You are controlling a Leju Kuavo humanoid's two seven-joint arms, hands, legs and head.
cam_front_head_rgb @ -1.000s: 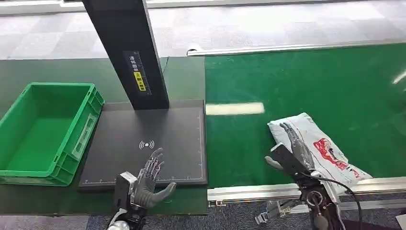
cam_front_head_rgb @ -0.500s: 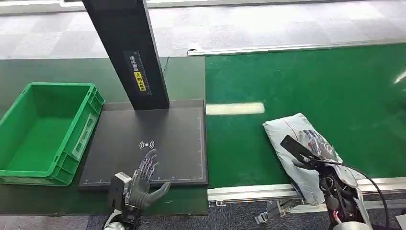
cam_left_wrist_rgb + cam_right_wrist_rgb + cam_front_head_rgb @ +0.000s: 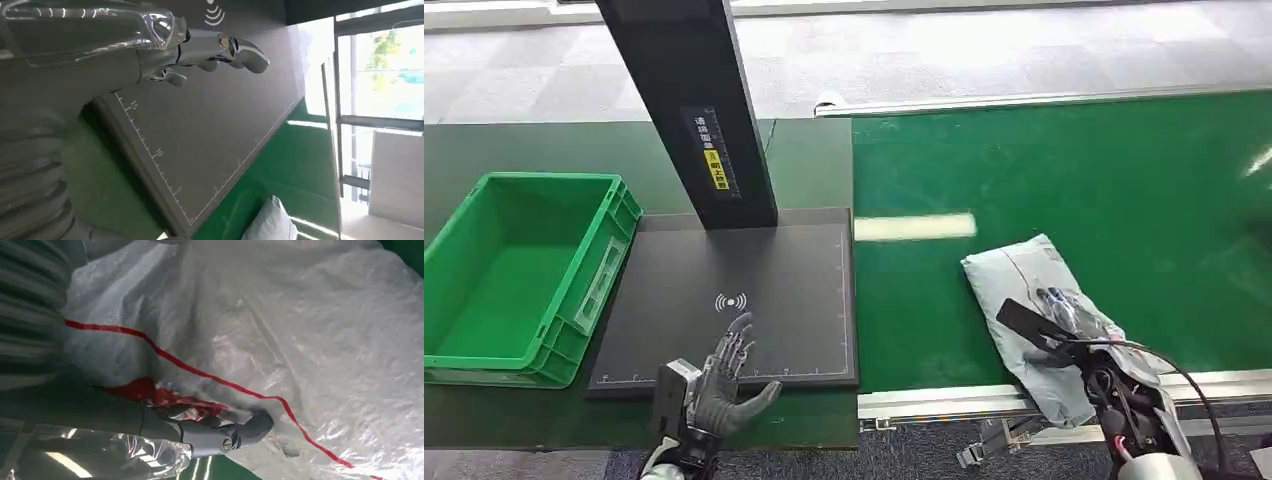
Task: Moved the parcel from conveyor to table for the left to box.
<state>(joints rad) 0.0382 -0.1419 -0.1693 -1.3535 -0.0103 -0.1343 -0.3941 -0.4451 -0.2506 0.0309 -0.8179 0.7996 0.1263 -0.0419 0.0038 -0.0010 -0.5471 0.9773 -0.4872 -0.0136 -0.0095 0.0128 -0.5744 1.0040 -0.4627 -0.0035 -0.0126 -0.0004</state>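
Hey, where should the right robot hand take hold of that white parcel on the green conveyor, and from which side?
Probably the near half of the white parcel, taken from above. It lies flat and soft on the green conveyor, with no handle or firm edge, so closing on a fold of the wrap suits it. The right robot hand already rests on that near half.

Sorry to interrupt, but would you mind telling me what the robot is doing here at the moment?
The robot is picking a parcel, a white plastic mailer with red print, off the green conveyor belt. Its right hand rests on top of the parcel with the fingers pressed into the wrapping; a firm grip is not clear. The left hand hovers open over the near edge of the black scanner pad. The green crate beside the pad is empty.
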